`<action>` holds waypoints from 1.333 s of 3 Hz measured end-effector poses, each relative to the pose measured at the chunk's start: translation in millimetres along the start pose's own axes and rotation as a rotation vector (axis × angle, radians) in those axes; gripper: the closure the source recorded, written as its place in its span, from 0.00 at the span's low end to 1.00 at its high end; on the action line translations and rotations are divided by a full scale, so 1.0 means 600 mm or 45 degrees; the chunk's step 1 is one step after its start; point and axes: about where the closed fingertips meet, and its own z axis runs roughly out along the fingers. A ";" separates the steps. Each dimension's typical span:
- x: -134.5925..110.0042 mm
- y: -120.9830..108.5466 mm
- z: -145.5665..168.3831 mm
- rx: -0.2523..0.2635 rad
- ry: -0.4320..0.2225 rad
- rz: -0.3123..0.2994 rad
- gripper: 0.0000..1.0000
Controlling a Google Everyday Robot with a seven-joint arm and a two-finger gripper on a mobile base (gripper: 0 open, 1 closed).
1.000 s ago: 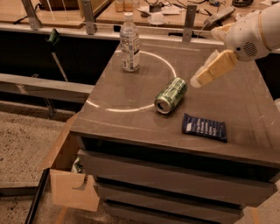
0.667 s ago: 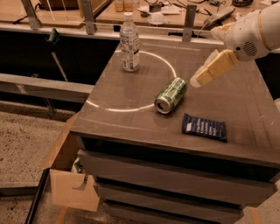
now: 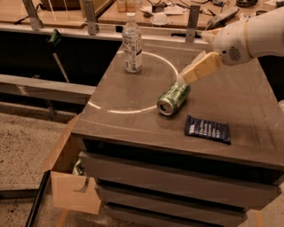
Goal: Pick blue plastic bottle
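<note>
The blue plastic bottle [image 3: 132,44] stands upright at the back left of the brown cabinet top [image 3: 128,95]. It is clear, with a white cap and a whitish label. My gripper [image 3: 191,73], cream-coloured on a white arm, hangs over the top to the right of the bottle. It is well apart from the bottle. Its tip is just above the far end of a green drink can [image 3: 174,97] that lies on its side. I see nothing held in the gripper.
A flat dark-blue snack packet [image 3: 207,129] lies right of the can. A light ring is marked on the top [image 3: 106,108]. An open cardboard box [image 3: 66,177] stands on the floor at the cabinet's left. A cluttered wooden bench [image 3: 146,13] runs behind.
My gripper and arm have moved a little to the left, closer to the can's far end. The bottle, can and packet have not moved.
</note>
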 end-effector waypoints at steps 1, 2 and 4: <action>-0.023 -0.025 0.053 -0.015 -0.159 0.058 0.00; -0.048 -0.046 0.112 -0.019 -0.271 0.058 0.00; -0.068 -0.080 0.242 0.019 -0.332 0.121 0.00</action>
